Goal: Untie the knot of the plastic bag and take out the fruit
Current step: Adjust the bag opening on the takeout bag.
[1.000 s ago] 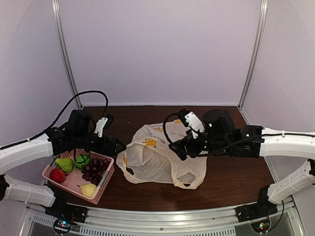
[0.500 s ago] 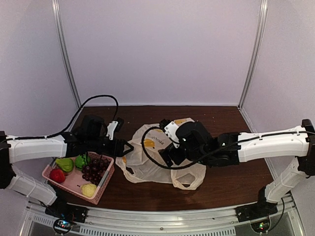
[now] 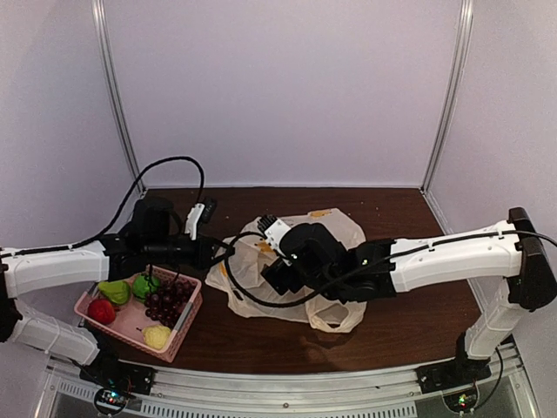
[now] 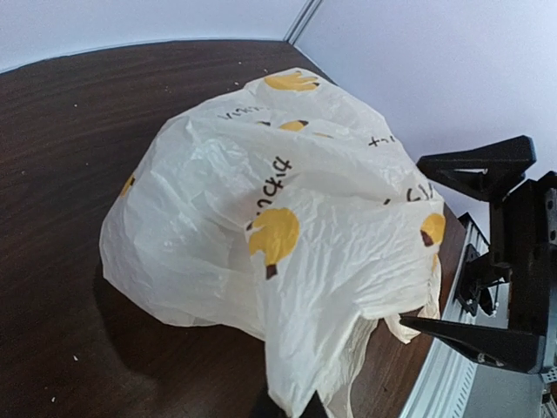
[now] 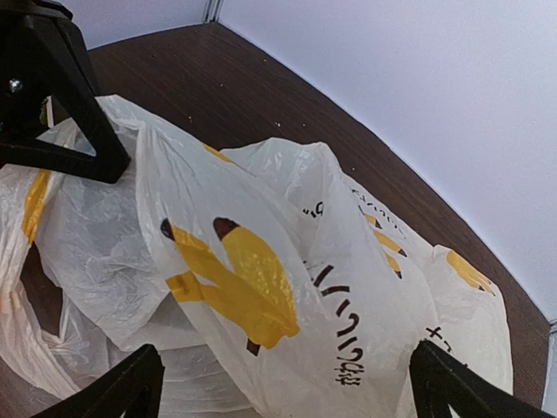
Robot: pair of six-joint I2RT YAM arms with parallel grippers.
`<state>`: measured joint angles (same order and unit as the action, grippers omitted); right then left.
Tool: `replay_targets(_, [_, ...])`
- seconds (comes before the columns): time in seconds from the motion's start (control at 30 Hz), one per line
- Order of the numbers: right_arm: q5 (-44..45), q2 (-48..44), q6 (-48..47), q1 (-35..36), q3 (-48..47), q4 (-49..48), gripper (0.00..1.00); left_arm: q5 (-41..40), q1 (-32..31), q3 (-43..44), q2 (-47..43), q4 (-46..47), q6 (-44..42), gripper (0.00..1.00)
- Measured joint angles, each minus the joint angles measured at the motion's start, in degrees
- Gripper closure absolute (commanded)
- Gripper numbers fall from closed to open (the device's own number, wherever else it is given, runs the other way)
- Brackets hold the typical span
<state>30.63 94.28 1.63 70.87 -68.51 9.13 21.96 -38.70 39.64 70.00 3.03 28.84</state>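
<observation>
The plastic bag (image 3: 335, 228) lies crumpled on the dark table, pale with yellow banana prints. My left gripper (image 3: 222, 254) is shut on the bag's left edge; in the left wrist view the plastic bag (image 4: 287, 200) runs down into the closed left gripper (image 4: 287, 409). My right gripper (image 3: 271, 279) hangs open over the bag's middle, and its fingertips (image 5: 130, 383) straddle a raised fold of the plastic bag (image 5: 287, 287). The knot is out of view. The fruit sits in a pink basket: grapes (image 3: 168, 300), green pear (image 3: 113, 292), red apple (image 3: 101, 311), yellow pear (image 3: 157, 336).
The pink basket (image 3: 187, 326) stands at the front left, just under my left forearm. A loose handle loop (image 3: 335, 318) of the bag lies toward the front. White walls close in the table at the back and sides.
My left gripper moved right to the bag's left edge and shut on it. My right arm swung left over the bag, still open. The bag bunched up.
</observation>
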Motion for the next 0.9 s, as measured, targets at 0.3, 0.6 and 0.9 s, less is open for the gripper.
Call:
replay_targets(0.3, [3.0,4.5,1.7,-3.5,-2.6,2.3,0.0,1.4,0.0,0.5,-2.2,-2.8,-1.4,1.0])
replay_targets(0.6, [0.0,0.8,4.3,-20.2,0.2,4.8,0.0,-2.8,0.0,3.2,-6.8,-13.9,-6.3,1.0])
replay_targets(0.9, [-15.7,-5.2,4.3,-31.1,2.8,5.0,0.0,-3.6,-0.3,3.9,-7.6,-15.2,-7.4,1.0])
